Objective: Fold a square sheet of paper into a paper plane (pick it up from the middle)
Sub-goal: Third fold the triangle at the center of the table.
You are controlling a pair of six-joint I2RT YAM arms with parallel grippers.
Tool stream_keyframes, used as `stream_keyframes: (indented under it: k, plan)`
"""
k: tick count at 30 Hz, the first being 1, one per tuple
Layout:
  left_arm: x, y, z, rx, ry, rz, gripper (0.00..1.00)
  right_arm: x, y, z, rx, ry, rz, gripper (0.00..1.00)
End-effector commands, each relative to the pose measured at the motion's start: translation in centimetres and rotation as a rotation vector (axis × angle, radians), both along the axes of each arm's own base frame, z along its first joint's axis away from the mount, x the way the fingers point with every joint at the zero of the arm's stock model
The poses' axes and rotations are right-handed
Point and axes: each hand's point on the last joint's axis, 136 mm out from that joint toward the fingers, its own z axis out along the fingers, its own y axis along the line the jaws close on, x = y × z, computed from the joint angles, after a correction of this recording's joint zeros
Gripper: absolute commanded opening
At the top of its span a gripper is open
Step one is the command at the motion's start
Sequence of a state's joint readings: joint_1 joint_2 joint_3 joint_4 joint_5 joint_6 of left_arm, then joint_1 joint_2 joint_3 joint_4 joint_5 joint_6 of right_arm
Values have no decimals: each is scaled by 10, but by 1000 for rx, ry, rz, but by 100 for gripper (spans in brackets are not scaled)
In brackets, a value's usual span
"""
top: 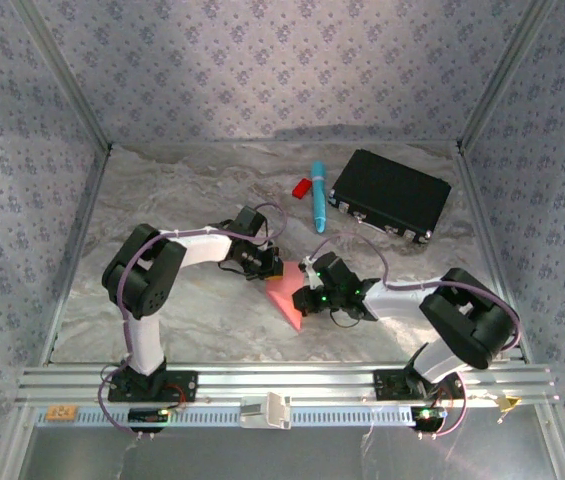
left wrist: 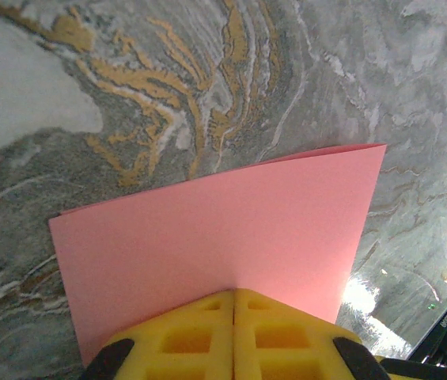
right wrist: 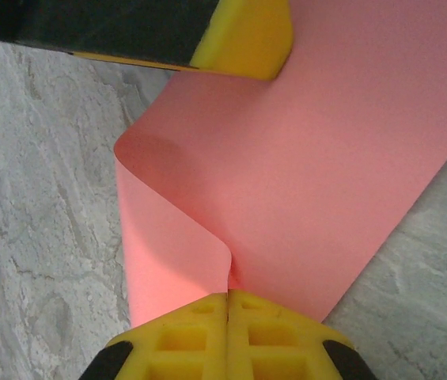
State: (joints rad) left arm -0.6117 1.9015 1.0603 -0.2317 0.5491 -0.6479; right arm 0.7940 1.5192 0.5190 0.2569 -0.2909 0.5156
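Top external: the square sheet of paper (top: 287,300), bowed at the middle of the table (top: 162,200), is pressed down by the left gripper's shut fingertips and clamped by the right gripper (top: 309,292) opposite.

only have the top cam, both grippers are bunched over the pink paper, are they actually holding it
Observer: Not the left, it only presses the paper down. In its wrist view the left gripper is shut on top of the pink paper.
Operator: and the right one
Observer: Gripping. The right gripper is shut on the paper where it bends over itself.
Operator: is that bend creased yet
Observer: No. The right wrist view shows a soft rounded curl, not a pressed fold.
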Motion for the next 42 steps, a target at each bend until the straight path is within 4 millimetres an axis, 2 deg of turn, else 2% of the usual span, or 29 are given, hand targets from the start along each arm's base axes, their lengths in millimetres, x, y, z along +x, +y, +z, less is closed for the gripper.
stream_keyframes:
  k: [1,24,36,42]
  plan:
    - [-12,14,-14,79,35,18,7,6,1,0,-14,-10,1,3]
    - [-12,14,-15,81,39,16,6,8,-1,-2,-17,-7,-7,3]
    - [-12,14,-13,78,34,16,6,5,-6,-12,-38,14,-20,3]
    - [-3,8,4,47,-7,11,10,3,-8,-16,-53,24,-24,3]
